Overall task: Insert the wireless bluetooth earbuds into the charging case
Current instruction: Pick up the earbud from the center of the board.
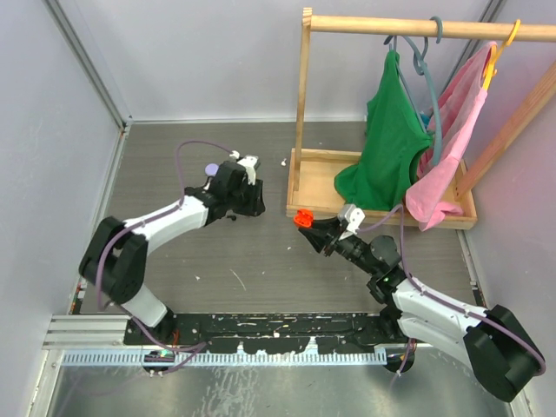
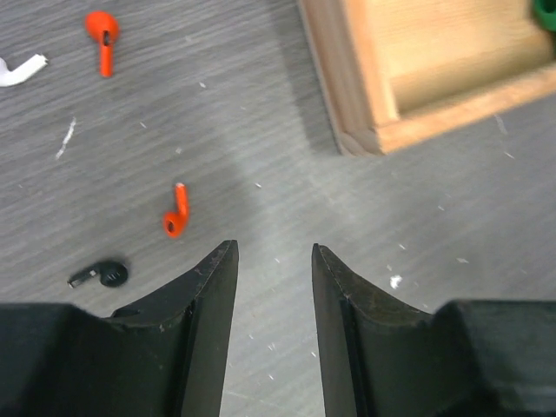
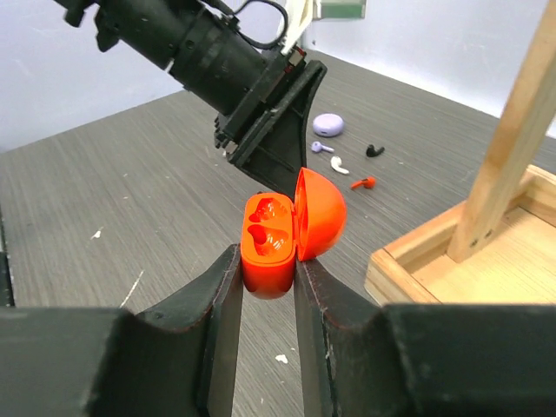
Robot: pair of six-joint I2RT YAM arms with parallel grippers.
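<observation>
My right gripper (image 3: 265,257) is shut on the red charging case (image 3: 268,248), held above the table with its lid (image 3: 321,211) open; the same case (image 1: 302,218) shows in the top view. Two red earbuds (image 2: 102,39) (image 2: 175,213), a white earbud (image 2: 22,71) and a black earbud (image 2: 102,274) lie on the table ahead of my left gripper (image 2: 274,252). That gripper is open, nothing between its fingers, and hovers well above the table. It stands to the left of the case (image 3: 269,130).
A lilac case (image 3: 328,124) and a lilac earbud (image 3: 321,148) lie past the left gripper. A wooden tray (image 1: 317,161) with a clothes rack holding green (image 1: 387,148) and pink garments stands at the right; its corner (image 2: 360,139) is near the left gripper.
</observation>
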